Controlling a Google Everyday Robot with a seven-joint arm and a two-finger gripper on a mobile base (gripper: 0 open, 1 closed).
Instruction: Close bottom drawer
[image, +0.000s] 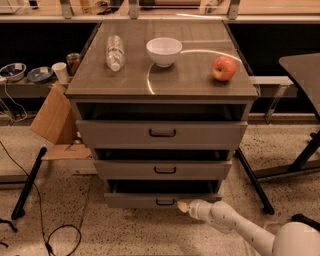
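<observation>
Camera view: the bottom drawer (131, 200), lowest in the cabinet (192, 82), is seen pulled out a little, and the gripper (182, 206), pinched narrow with nothing held, is placed at its front, so pushing in is left.

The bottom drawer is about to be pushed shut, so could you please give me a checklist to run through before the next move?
1. Bottom drawer open and needing a push: ok; its front stands out past the middle drawer.
2. Claw at the drawer front: ok; its tip sits just right of the black handle. Actual contact: cannot tell.
3. Nothing sticking up out of the drawer: cannot tell; the inside is dark.
4. Cardboard out of the drawer's way: ok; it leans to the left of the cabinet.
5. Apple, bowl and bottle back from the top's front edge: ok.
</observation>
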